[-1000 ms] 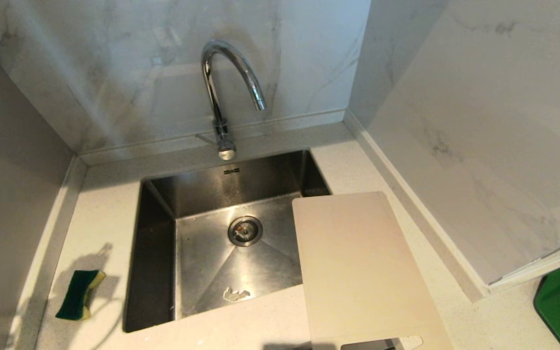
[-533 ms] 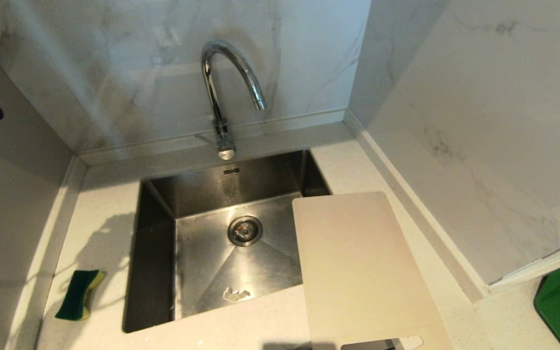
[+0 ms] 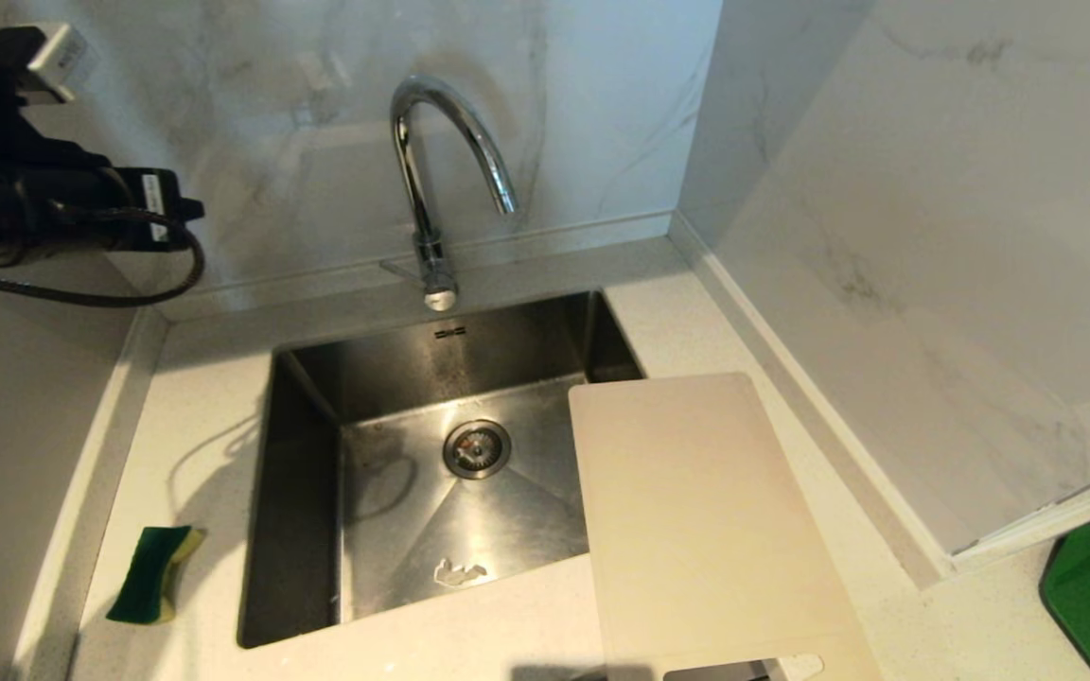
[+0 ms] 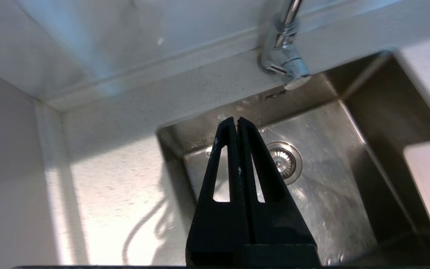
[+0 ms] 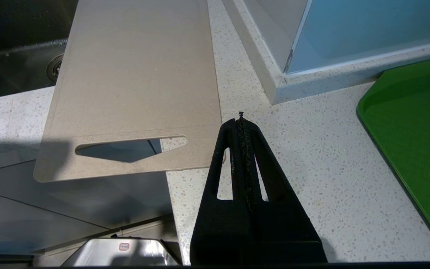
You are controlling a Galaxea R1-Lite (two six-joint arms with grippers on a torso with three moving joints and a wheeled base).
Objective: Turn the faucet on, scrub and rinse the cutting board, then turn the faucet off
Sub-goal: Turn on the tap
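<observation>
Nothing of the task looks done yet. No water runs from the faucet (image 3: 441, 180), the sink (image 3: 304, 492) shows no stream or pooling, and the cutting board (image 3: 696, 530) lies unscrubbed — so turning on, scrubbing, rinsing and turning off all remain, as far as the views tell.

The left gripper (image 4: 236, 120) hangs over the desk (image 3: 204, 426) and the sink's far-left corner, fingers pressed together and empty, pointed toward the base of the faucet; in the head view its arm shows at the upper left, well apart from the tap. The right gripper (image 5: 241, 117) sits low by the front of the desk, fingers also together, holding nothing, just beside the board's handle end.

The board is a pale beige rectangle with rounded corners, lying flat to the right of the sink, one long edge overhanging the basin and its slotted handle end jutting past the desk's front edge. A green-and-yellow sponge (image 3: 152, 572) rests on the desk left of the sink — untouched.
</observation>
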